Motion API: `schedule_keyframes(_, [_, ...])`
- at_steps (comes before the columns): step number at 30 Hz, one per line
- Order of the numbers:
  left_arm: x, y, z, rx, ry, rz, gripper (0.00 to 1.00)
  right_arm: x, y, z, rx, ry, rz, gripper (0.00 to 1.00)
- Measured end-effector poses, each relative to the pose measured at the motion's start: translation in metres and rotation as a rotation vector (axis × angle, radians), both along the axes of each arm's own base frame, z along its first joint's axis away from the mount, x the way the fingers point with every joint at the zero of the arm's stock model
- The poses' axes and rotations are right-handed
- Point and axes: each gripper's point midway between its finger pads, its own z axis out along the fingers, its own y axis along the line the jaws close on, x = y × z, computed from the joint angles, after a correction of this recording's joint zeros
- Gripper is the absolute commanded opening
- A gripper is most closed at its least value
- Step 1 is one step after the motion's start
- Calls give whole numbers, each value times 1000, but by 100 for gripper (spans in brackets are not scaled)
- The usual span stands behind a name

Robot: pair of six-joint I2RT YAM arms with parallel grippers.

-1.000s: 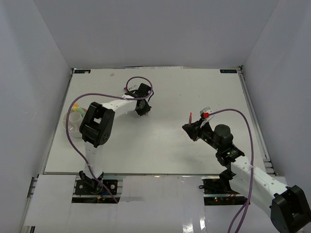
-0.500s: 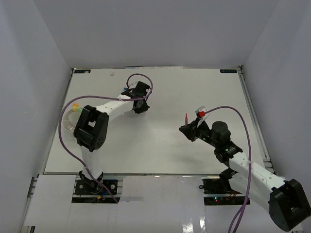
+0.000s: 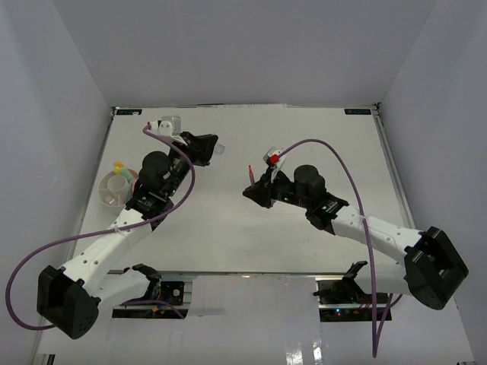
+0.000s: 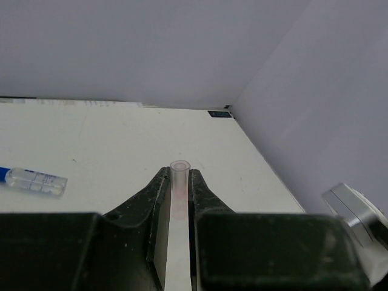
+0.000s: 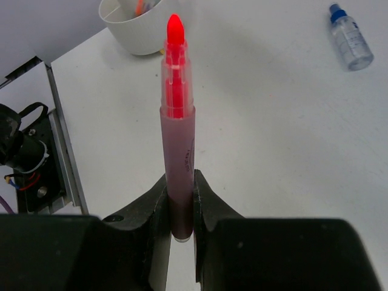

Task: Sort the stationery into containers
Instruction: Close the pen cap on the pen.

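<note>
The right pincer [image 5: 180, 185] pinches the red marker [image 5: 177, 139] low on its barrel, with the uncapped tip pointing up. The marker looks like light, stiff, smooth plastic, so it could slip or swivel. The middle of the barrel seems the safest hold, clear of the wet tip. The left pincer [image 4: 179, 177] is pressed onto 1 clear tube [image 4: 180, 166], probably the marker's cap: light, slick and easily squeezed out. The white dish [image 5: 136, 39] lies beyond the right pincer to its left, and the blue-capped bottle [image 5: 350, 37] beyond it to the right. No writing is readable.
</note>
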Motion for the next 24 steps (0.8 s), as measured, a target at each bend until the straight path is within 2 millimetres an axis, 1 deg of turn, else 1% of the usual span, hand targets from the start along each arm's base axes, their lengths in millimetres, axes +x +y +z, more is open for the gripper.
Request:
schedule_keyframes(2, [-11, -1, 2, 0, -59, -39, 0, -1, 14, 0, -6, 10, 25, 8])
schedule_keyframes(4, [-21, -3, 0, 9, -105, -83, 0, -1, 27, 3, -8, 12, 47, 8])
schedule_keyframes(8, [-38, -11, -3, 27, -180, -170, 0, 1, 50, 14, 4, 5, 78, 8])
schedule_keyframes(12, [-50, -16, 11, 20, -264, -225, 0, 3, 68, 24, 21, 2, 98, 8])
schedule_keyframes(16, [-61, -17, 19, 3, -325, -264, 0, 1, 76, 20, 19, 14, 113, 8])
schedule_keyframes(19, [-64, -16, 25, -9, -351, -280, 0, -2, 79, 16, 11, 22, 119, 8])
schedule_keyframes(24, [-68, -15, 32, -35, -374, -299, 0, -2, 80, 16, 11, 20, 120, 8])
